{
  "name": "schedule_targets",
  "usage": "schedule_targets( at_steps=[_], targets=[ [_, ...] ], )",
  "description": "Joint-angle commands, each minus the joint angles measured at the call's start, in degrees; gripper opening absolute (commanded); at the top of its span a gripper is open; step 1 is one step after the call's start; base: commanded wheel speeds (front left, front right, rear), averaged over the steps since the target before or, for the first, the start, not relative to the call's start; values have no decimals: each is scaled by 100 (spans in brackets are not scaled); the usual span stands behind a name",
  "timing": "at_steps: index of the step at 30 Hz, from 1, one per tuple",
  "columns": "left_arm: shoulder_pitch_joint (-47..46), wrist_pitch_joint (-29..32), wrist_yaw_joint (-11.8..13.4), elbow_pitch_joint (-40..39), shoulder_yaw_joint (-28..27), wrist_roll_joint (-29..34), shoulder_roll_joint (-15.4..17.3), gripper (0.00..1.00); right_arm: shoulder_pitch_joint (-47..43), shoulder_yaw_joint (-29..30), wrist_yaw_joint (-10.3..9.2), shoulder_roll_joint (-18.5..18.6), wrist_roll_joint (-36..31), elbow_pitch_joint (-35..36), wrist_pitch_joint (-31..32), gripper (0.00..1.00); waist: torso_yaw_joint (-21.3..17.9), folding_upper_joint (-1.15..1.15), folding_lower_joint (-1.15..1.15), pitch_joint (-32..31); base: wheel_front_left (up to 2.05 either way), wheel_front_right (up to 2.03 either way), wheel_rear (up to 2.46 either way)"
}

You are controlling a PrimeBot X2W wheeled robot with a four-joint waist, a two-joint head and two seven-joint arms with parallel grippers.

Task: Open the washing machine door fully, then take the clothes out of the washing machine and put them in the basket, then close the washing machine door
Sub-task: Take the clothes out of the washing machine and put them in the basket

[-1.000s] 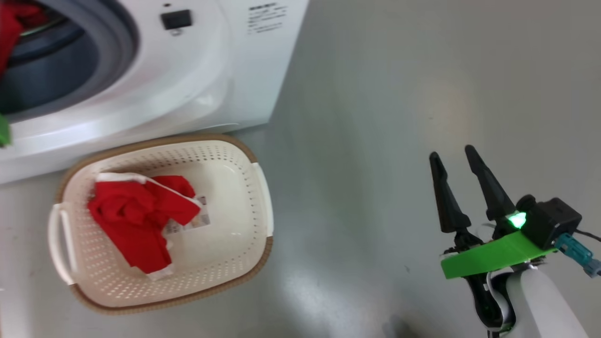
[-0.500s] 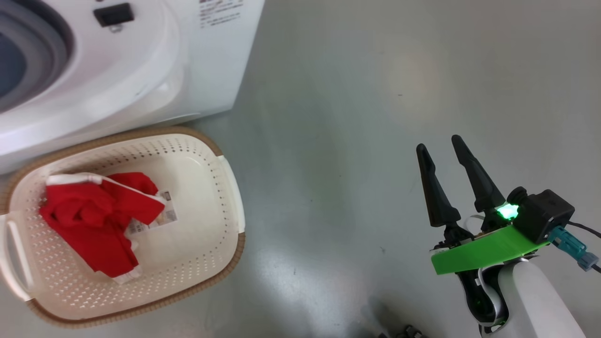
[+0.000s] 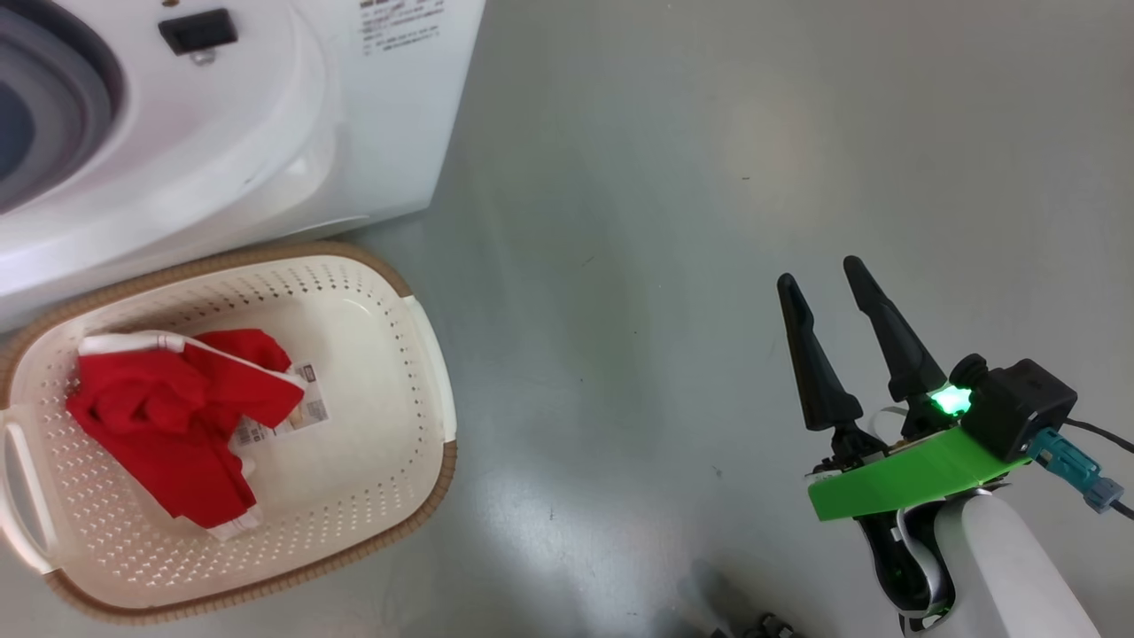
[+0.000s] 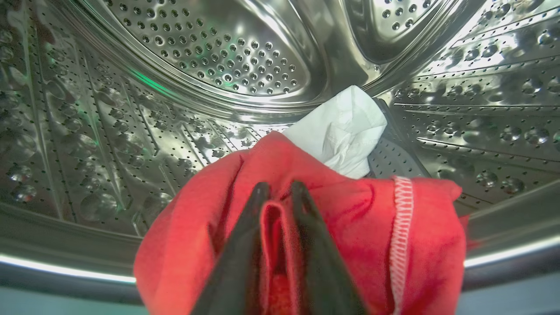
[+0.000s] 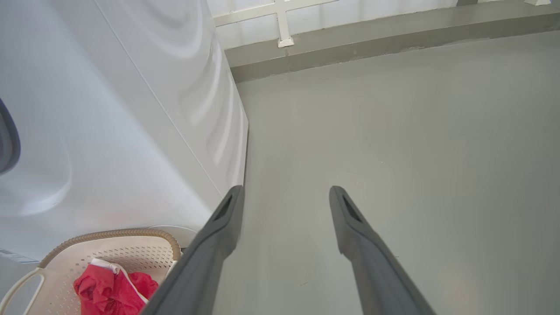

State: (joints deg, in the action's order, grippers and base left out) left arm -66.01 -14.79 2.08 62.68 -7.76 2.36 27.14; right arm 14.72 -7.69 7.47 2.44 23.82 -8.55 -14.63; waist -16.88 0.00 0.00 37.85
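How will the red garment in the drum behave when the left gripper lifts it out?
Probably floppy: the red garment folds and bunches around the left gripper. Its white panel may trail over the drum. Thin cloth, so likely light.

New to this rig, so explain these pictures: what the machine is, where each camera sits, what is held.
This is a two-armed robot unloading laundry. The head camera looks down at the grey floor, the washing machine and the basket, which holds one red garment. The right gripper hangs open and empty above the floor; its wrist camera looks along those two fingers. The left wrist camera is inside the steel drum, where the left gripper is shut on a second red garment with a white panel.
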Motion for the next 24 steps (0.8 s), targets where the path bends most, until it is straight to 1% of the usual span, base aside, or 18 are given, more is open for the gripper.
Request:
schedule_targets(
  at_steps=[1, 2, 6, 11, 15, 16, 21, 24],
  targets=[
    [104, -21, 49, -2, -63, -66, 356, 5, 4, -105, 2, 43, 59, 143, -37, 100, 20, 0, 0, -16, 0, 0, 0],
    [101, -21, 46, -9, -53, -79, 346, 0, 5, -101, 2, 43, 55, 146, -37, 100, 30, 0, 0, -26, 0, 0, 0],
    [147, -21, 34, -60, -33, -157, 262, 0, -3, -78, 2, 43, 37, 130, -37, 100, 77, 0, 0, -106, 0, 0, 0],
    [323, -21, -99, -399, -115, -394, 51, 0, -23, -23, 2, 43, 5, 88, -37, 100, 168, 0, 0, -264, 0, 0, 0],
    [651, -21, -260, -864, -333, -709, -222, 0, -59, 35, 2, 43, -44, 45, -37, 100, 281, 0, 0, -454, 0, 0, 0],
    [651, -21, -260, -864, -333, -709, -222, 0, -59, 35, 2, 43, -44, 45, -37, 100, 281, 0, 0, -454, 0, 0, 0],
    [1204, -21, -458, -1515, -714, -1067, -626, 0, -135, 140, 2, 43, -109, 10, -37, 100, 454, 0, 0, -689, 0, 0, 0],
    [1513, -21, -684, -1879, -945, -1270, -866, 0, -177, 162, 2, 43, -146, -13, -37, 100, 533, 0, 0, -816, 0, 0, 0]
  ],
)
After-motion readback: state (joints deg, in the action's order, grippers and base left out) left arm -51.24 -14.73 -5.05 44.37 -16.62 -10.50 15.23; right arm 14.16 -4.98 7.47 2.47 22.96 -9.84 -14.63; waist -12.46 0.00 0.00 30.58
